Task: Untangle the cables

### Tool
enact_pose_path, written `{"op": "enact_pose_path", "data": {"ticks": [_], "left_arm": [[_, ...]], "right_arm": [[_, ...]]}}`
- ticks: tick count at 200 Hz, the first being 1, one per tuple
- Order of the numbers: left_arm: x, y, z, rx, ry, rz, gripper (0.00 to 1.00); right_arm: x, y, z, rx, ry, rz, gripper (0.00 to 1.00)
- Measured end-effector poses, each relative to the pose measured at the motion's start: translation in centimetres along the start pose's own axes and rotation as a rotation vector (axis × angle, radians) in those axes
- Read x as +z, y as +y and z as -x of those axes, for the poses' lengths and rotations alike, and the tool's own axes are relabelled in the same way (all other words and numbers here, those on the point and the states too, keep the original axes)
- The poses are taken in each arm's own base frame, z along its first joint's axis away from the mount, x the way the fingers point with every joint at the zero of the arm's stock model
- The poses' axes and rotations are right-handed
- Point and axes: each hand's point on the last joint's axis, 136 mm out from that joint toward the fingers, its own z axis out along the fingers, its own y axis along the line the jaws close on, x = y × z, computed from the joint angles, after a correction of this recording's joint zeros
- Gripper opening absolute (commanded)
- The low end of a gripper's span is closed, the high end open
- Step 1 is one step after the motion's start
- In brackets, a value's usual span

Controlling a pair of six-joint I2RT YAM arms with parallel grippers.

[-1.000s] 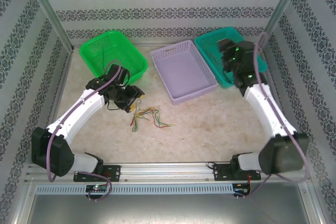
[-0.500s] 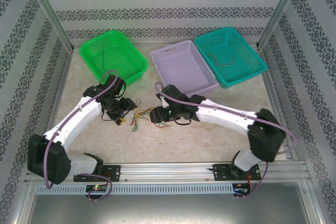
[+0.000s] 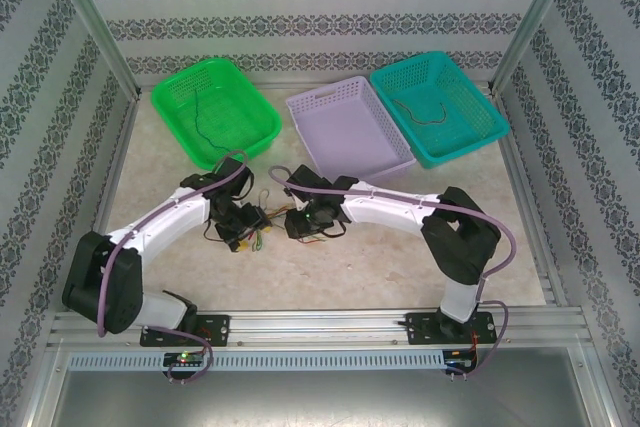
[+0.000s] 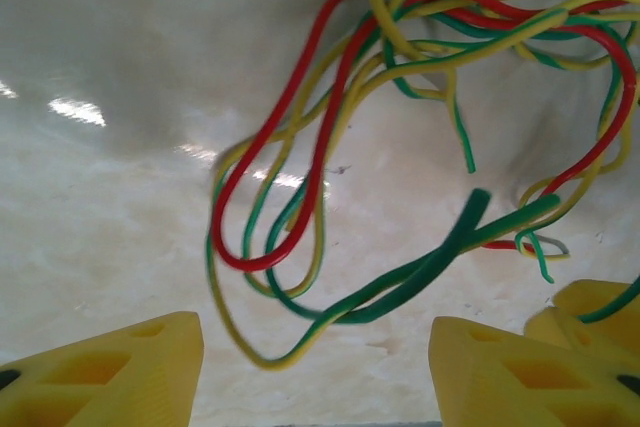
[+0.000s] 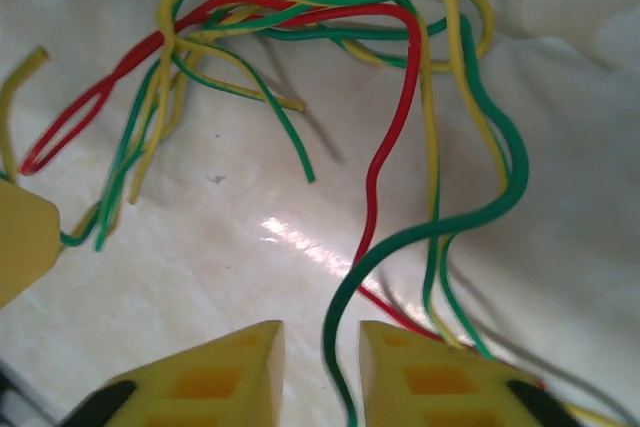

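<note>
Two arms (image 3: 165, 222) (image 3: 385, 209) low over cables (image 4: 430, 267)

Bright diffuse light, glossy glare, blurred near edges.

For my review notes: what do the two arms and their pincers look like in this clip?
The left arm and right arm have white links between chunky black joints, and a thick purple cable loops along each. The left pincer and right pincer each end in two yellow wedge-shaped fingers with moulded recesses.
</note>
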Motion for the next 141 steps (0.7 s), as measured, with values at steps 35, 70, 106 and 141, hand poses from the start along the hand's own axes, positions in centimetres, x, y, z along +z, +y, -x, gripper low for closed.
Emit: {"op": "enact_pose_path", "data": {"ticks": [35,70,106,141], "left_arm": [[2.5,1.6,0.7,0.024,-0.007,0.095,0.00],[2.1,3.4,2.3,0.039,-0.110,0.185,0.00],[1.1,3.7,3.3,0.048,-0.184,0.209,0.00],[0.2,2.9,3.9,0.052,-0.216,0.184,0.00]], "right_arm": [[-0.3,-0.8,0.1,-0.016,-0.011,-0.044,0.00],[-5.3,-1.3,1.5,-0.023,-0.120,-0.048,0.00],[-13.1,-4.0,3.3,0.035,-0.298,-0.026,0.00],[-16.7,-5.8,3.1,0.067,-0.343,-0.017,0.00]]}}
